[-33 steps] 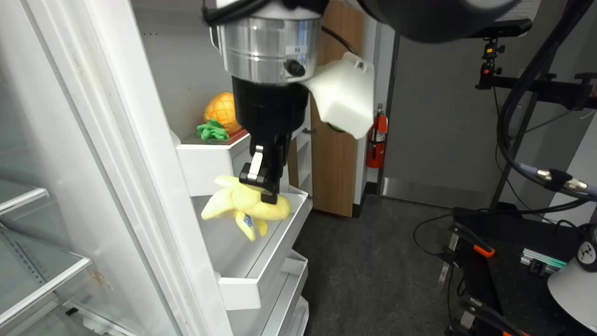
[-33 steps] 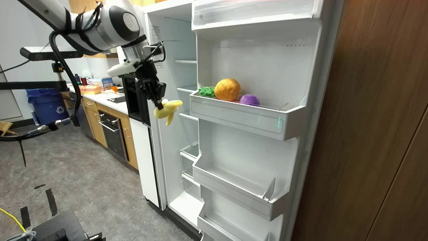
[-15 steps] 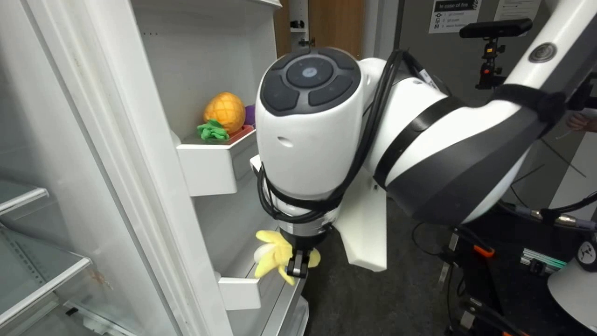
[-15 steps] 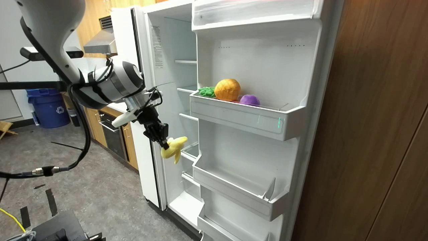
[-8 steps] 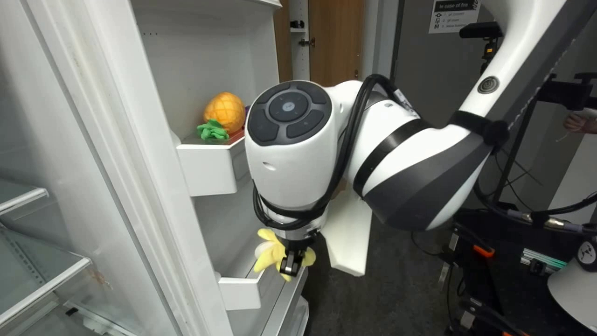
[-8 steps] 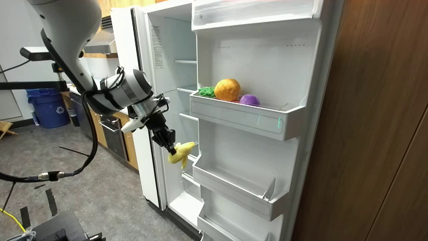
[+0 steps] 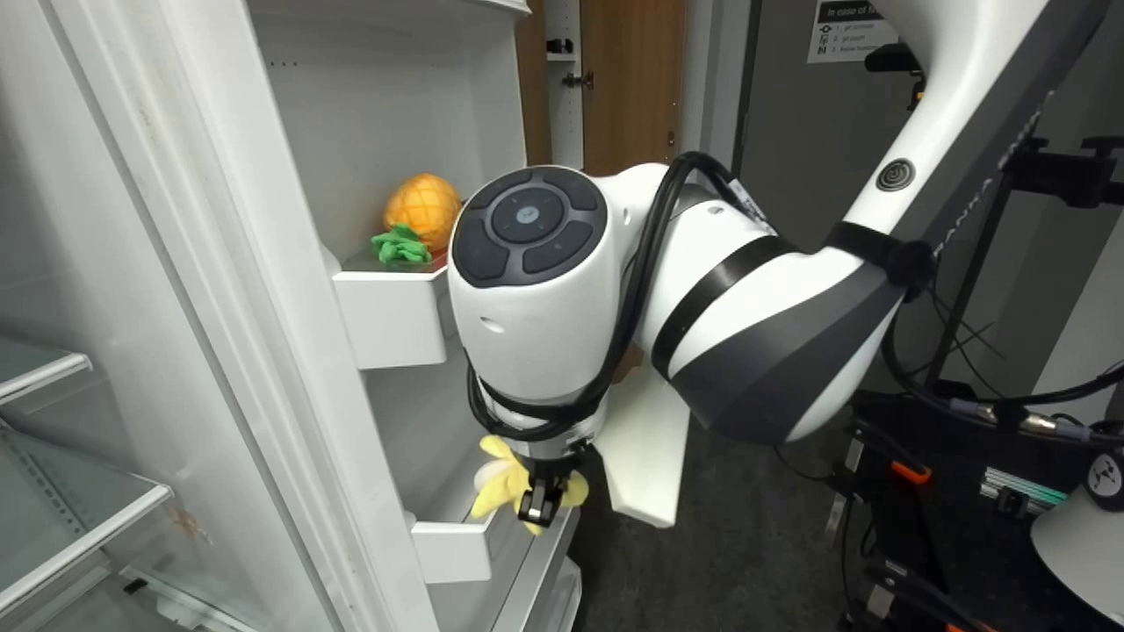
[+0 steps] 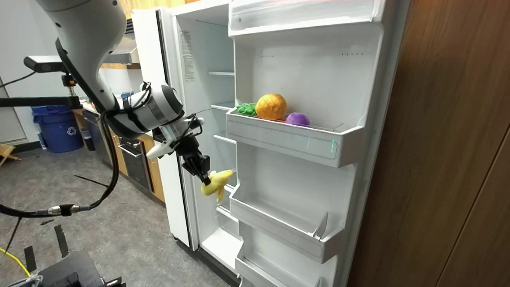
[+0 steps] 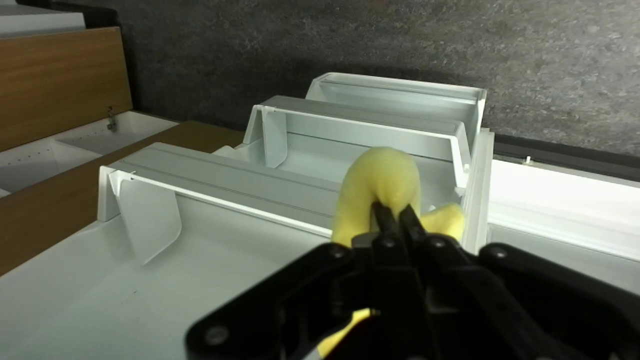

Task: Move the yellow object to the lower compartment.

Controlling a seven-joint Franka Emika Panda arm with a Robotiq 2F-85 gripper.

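Hand [image 9: 396,212] nearly closed, pinching a yellow toy banana [image 9: 384,167]

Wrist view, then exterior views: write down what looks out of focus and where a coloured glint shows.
Wrist view: the gripper and banana look blurred, the bins beyond sharper. In an exterior view: a green streak, perhaps a reflection, on the bin holding the pineapple.
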